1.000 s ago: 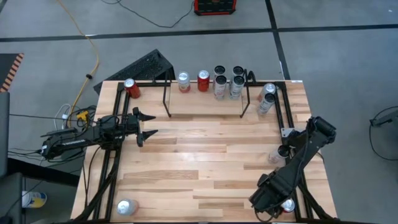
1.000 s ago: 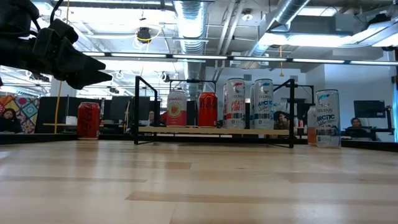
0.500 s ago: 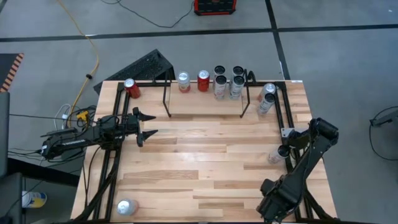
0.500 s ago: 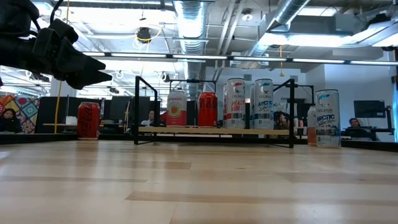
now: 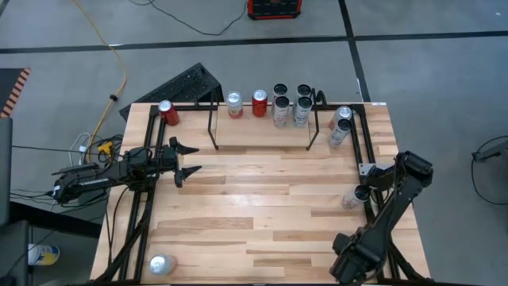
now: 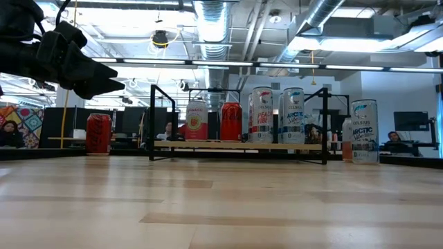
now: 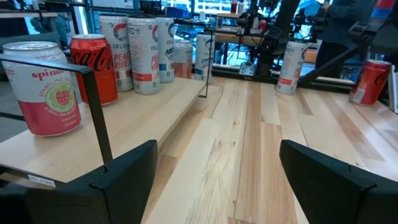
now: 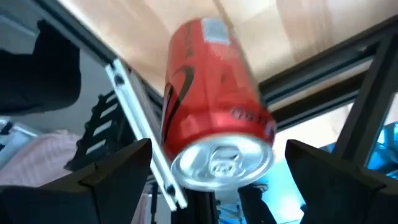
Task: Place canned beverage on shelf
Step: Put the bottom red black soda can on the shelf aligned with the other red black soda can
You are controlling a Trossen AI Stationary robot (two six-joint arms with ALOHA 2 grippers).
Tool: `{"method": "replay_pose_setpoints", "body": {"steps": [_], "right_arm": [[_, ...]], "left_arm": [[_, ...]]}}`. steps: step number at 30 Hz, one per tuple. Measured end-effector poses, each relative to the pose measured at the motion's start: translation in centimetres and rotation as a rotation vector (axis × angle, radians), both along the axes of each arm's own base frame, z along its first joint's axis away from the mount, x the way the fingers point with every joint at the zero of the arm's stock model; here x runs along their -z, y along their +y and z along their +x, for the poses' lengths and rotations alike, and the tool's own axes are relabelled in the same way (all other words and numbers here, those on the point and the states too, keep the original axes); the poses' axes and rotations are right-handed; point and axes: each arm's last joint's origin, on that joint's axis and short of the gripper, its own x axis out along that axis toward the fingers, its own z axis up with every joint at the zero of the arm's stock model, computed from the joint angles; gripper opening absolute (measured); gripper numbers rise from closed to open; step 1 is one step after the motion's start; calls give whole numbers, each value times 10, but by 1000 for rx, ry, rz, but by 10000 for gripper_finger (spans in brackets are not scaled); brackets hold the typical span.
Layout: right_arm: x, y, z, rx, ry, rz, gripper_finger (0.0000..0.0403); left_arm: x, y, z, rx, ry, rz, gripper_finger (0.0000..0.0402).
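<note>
Fingers of the right gripper (image 8: 211,180) spread wide around a red can (image 8: 214,106) at the table's (image 5: 270,199) lower right, while the left gripper (image 5: 187,161) waits open at the left.

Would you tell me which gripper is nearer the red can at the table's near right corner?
Right. The right gripper stands open directly over the red can, while the left gripper waits across the table near its left edge.

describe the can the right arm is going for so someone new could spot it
Start at the wooden table and go to its near right corner, where the right pincer hangs open. Between the fingers there stands a red can with a silver top. The pale can further up that edge is not red, and the other red cans stand at the far edge.
</note>
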Motion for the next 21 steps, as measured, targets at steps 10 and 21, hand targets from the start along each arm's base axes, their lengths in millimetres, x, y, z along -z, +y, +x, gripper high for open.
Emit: {"method": "replay_pose_setpoints", "body": {"steps": [10, 21], "right_arm": [[27, 15, 6, -42, 20, -9, 395], [29, 20, 3, -47, 72, 36, 395]], "left_arm": [[0, 0, 0, 0, 0, 0, 323], [0, 0, 0, 0, 0, 0, 323]]}}
